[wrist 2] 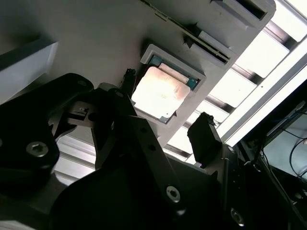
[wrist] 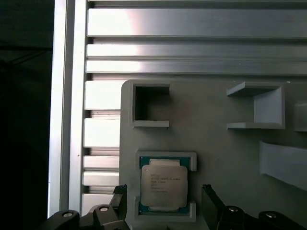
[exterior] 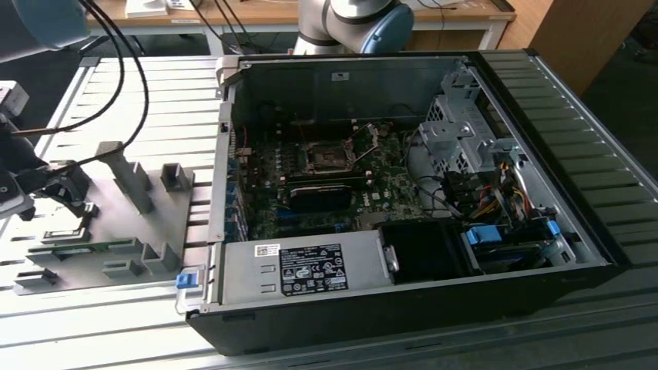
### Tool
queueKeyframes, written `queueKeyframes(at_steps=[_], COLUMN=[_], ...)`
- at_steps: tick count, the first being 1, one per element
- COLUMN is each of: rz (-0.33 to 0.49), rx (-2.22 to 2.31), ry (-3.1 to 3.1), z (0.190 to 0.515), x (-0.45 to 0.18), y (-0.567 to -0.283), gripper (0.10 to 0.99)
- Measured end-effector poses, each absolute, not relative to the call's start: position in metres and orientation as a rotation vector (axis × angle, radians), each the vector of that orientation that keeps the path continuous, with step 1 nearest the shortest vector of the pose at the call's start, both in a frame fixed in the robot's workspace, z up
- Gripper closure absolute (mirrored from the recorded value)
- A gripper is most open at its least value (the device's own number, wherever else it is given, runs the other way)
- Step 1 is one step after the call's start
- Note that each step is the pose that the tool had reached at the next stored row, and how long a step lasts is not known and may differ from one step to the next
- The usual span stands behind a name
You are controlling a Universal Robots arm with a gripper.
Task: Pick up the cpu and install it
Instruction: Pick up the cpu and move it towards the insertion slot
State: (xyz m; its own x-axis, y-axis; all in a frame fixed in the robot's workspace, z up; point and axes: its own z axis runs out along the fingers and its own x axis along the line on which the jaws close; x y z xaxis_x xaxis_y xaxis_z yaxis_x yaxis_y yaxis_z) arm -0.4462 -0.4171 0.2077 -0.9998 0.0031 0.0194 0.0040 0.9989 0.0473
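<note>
The cpu is a flat square chip with a silvery top and a greenish rim. It lies in a shallow grey holder on the grey fixture plate. In the second wrist view the cpu looks bright in the same holder. My gripper is open just above it, with one dark finger on each side of the chip and a gap to each. In the exterior view my gripper hangs over the fixture plate at the exterior view's left.
An open computer case lies to the exterior view's right of the plate, with the motherboard's dark square socket inside. Grey upright blocks and pockets stand on the plate. Ribbed aluminium table slats surround it.
</note>
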Motion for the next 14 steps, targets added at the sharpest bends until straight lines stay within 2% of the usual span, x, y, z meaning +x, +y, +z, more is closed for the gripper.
queueKeyframes(at_steps=[14], rz=[-0.074], rx=[0.018], ry=[-3.121], z=[0.194], x=[-0.447], y=[-0.416], gripper=[0.369])
